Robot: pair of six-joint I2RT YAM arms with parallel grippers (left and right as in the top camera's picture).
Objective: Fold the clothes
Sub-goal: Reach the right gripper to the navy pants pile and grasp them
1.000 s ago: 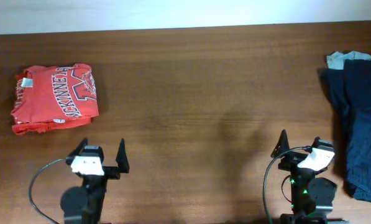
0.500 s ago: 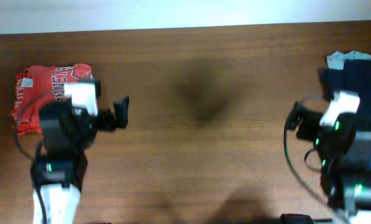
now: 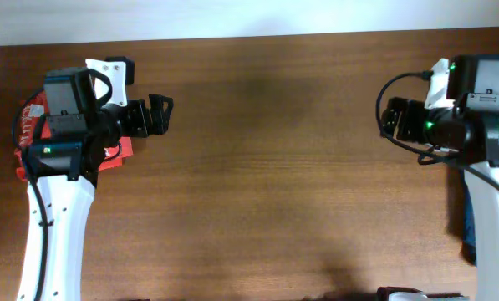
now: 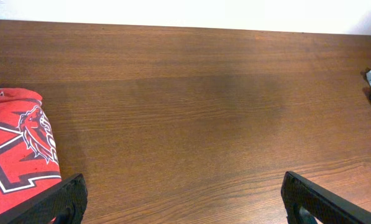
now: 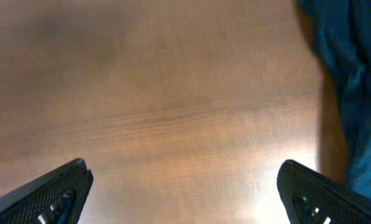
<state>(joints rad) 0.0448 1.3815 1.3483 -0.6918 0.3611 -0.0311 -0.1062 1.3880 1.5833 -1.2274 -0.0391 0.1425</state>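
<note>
the right gripper (image 5: pixel 182 171) hangs wide open and empty, with the navy garment (image 5: pixel 353 81) just beyond its right-hand finger. it should swing that way, drop low and pinch a single edge. the left gripper (image 4: pixel 184 180) is also wide and empty.

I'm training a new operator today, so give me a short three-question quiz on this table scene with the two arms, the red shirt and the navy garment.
1. True or false: the left tool is shut on the red shirt.
2. In the right wrist view, where does the navy garment lie? A: along the right edge. B: along the left edge. C: in the middle of the picture.
3. Fill in: the right tool is ___.
Key: 1 false, it is open and holds nothing. 2 A. 3 open.
</note>
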